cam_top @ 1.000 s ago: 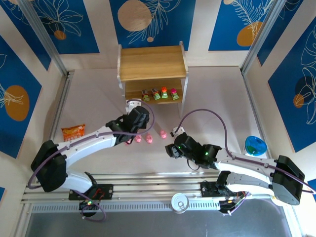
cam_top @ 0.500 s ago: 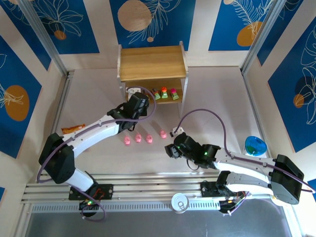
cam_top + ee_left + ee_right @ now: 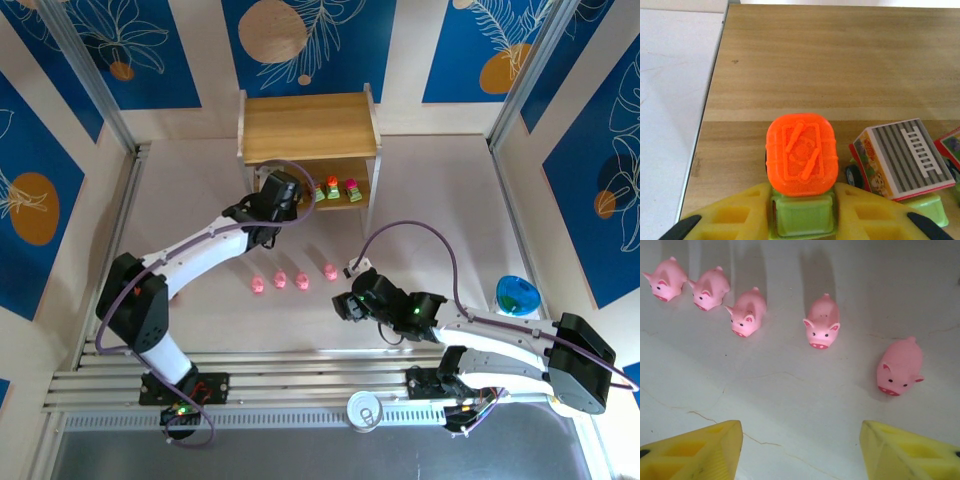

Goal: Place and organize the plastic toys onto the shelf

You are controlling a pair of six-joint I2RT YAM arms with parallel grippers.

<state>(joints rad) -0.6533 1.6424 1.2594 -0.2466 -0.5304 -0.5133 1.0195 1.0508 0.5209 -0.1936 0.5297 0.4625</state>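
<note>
Evidently the deciding relation lies at the small two-tier wooden shelf with white side panels (image 3: 310, 128). The orange-topped blocky plastic toy with a lime-green base (image 3: 800, 155) sits directly between the left jaws, over the left front part of the shelf's lower board (image 3: 840, 55). It is just beside a striped-roofed blocky toy (image 3: 902, 157) on its right, with a narrow gap between them. The left jaws are clenched on the toy's green base, their yellow fingers (image 3: 725, 222) pressing either side. Whether the toy rests on the board cannot be told. Setting it down likely needs little more than parting the jaws.

The right jaws stand apart and grip nothing, hovering over the pale bench (image 3: 790, 390). Five small pink plastic pigs (image 3: 821, 327) lie ahead of them in a loose crosswise row, snouts toward the jaws, the rightmost pig (image 3: 900, 365) nearest. The right arm is the nearer one to them.
</note>
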